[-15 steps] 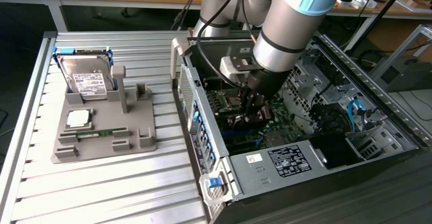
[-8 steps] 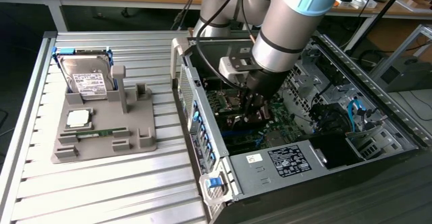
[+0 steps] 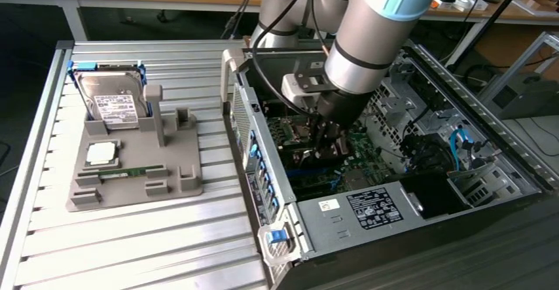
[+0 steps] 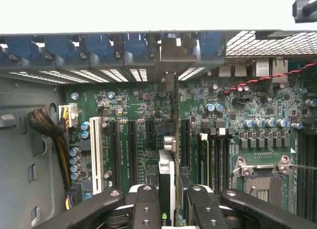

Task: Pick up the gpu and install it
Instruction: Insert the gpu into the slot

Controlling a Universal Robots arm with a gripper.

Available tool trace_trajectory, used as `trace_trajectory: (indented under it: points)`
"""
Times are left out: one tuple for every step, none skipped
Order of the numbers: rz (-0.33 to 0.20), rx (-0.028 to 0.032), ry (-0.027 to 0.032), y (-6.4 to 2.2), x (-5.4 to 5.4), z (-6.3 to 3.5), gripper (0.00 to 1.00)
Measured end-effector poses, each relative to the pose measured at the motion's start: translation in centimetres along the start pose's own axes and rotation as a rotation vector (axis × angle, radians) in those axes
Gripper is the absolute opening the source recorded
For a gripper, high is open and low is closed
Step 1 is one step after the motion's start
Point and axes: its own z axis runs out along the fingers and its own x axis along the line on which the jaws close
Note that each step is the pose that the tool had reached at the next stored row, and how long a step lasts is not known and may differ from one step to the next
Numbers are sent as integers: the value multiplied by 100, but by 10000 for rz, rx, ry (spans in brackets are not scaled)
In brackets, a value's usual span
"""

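Steel-walled computer case (image 3: pixel 253 116): reaching down inside with the gripper (image 4: pixel 171 204). Clamping the gpu (image 4: pixel 166 174) between both fingers (image 4: pixel 146 209), holding it edge-on over the green motherboard (image 4: pixel 133 102) slots, with bracket end near the blue latches (image 4: pixel 99 45) at the case wall. Not managing to tell whether seated.
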Motion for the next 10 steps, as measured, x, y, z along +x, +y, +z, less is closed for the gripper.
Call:
trace_trajectory:
  points:
    - [0,0,0,1,0,1,27]
    - [0,0,-1,3,0,3,27]
    - [0,0,-1,4,0,4,27]
    - [1,0,0,8,0,5,27]
    - [1,0,0,11,0,6,27]
    - [1,0,0,13,0,6,27]
    - [-1,0,0,14,1,7,27]
    - [-1,0,0,15,1,7,27]
    - [-1,0,0,15,1,8,27]
    - [0,0,0,15,1,9,27]
